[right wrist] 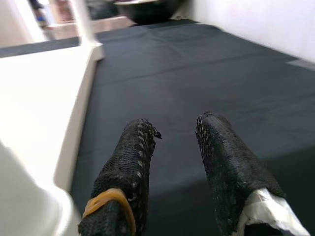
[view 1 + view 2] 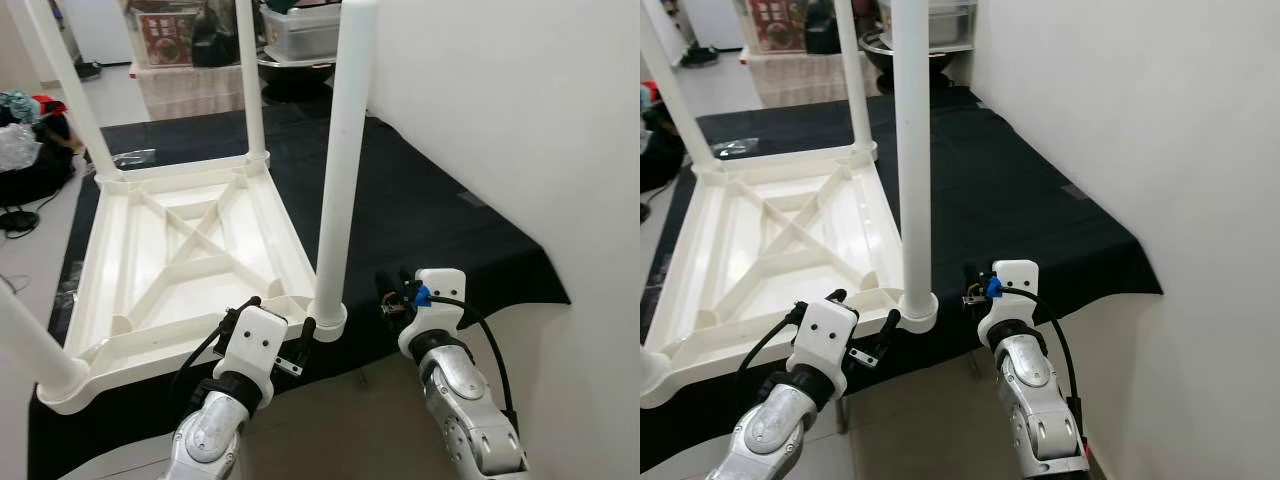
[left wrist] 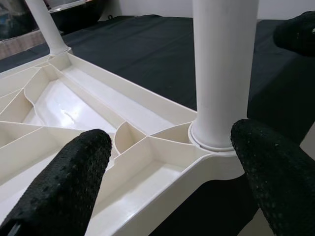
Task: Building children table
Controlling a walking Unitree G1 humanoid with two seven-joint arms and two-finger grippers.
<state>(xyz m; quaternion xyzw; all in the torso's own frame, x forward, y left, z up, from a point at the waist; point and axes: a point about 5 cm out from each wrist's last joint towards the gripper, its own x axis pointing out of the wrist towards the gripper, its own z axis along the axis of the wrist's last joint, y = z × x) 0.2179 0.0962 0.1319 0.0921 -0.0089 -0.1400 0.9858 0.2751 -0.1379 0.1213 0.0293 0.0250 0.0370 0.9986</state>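
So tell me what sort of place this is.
Probably a room in a home, used for assembly: an upturned white table lies on a cloth-covered black platform by a white wall, with storage bins behind.

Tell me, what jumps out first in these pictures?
A white table lying upside down on a black cloth, its legs pointing up. The nearest leg stands right before the robot, with the open left gripper at its base and the right gripper over the cloth beside it.
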